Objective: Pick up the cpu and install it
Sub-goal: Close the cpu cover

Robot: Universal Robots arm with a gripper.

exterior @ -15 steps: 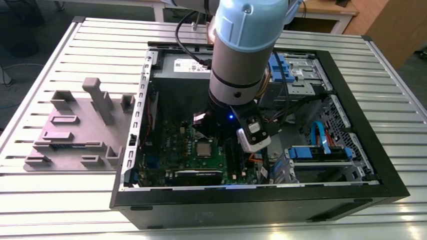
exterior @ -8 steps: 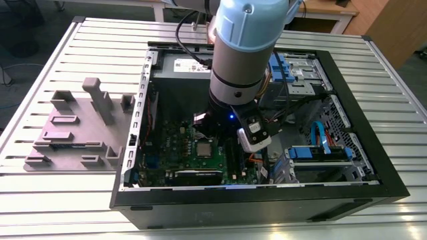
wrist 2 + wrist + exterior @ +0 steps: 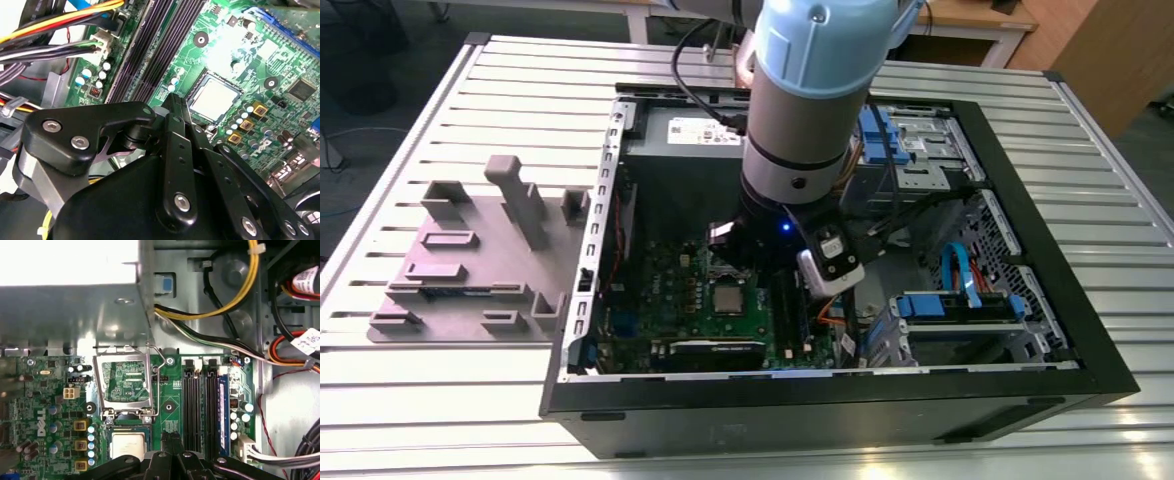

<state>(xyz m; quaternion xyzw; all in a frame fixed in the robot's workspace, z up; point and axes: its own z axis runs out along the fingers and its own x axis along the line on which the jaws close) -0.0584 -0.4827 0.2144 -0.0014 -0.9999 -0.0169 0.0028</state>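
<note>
The jaws are pressed together on nothing. In the first wrist view, the gripper hangs low over the green board. Just beside its tips, not touching them, the cpu lies flat in its socket. Beyond the chip, the hinged frame stands open. Placing looks done. Locking is not, and it calls for a gentle push on that frame, clear of the memory slots.

Silvery cpu, green circuit board

Our arm reaches straight down, wrist vertical; our gripper hangs low, its fingers pressed together at the tips.
</note>
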